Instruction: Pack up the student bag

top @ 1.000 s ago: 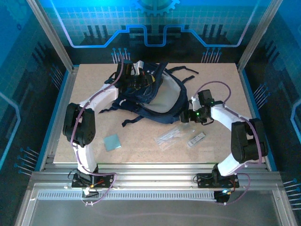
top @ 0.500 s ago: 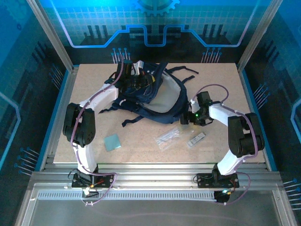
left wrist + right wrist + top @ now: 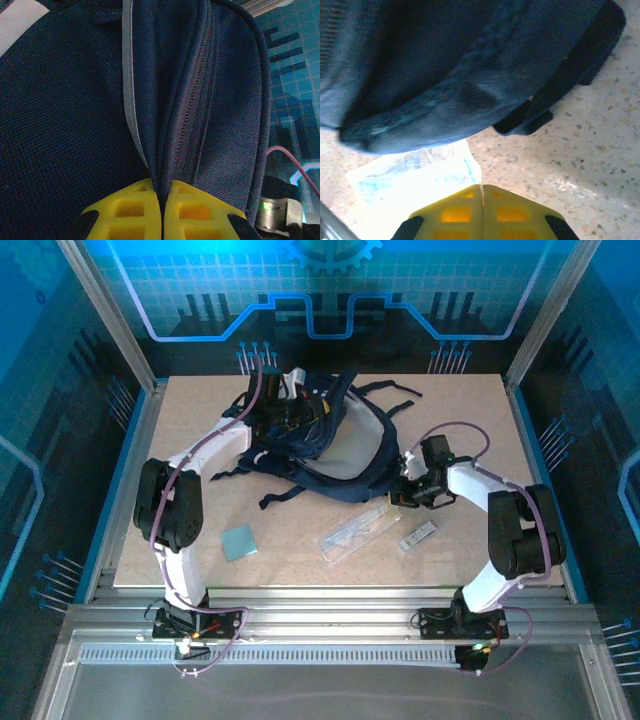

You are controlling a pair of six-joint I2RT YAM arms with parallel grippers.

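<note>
**Two arms, one bag: packet poised at the backpack's edge**

On the speckled table (image 3: 480, 420), the student bag (image 3: 345, 465) lies slumped toward the far middle, its mouth turned to the right arm and its black straps trailing over the board.

The left gripper (image 3: 162, 192) is at the bag's upper end. Its yellow pads are pressed together on a fold of navy cloth, between a light-grey stripe (image 3: 127, 85) and the zipper (image 3: 192, 110).

The right gripper (image 3: 481, 189) sits low at the bag's near right side, just under a black strap (image 3: 570, 75). Its pads are also together, apparently pinching the corner of a clear plastic packet (image 3: 352, 530), which stretches away across the table toward the middle.

Nearer the arm bases, a small teal square (image 3: 238, 541) and a small pale wrapped item (image 3: 418, 535) lie apart from the bag, not yet packed.

The step in hand appears to be getting the packet into the bag. Doing it well would probably mean the left arm lifting its fold high enough to open a real gap. The right arm would then raise the limp packet clear of the strap and bring it to the opening rather than pushing it against the bag's closed side. A corner pinch on slippery film is a thin hold, so a slow, steady carry looks wise. How wide the mouth gapes cannot be told from here.
</note>
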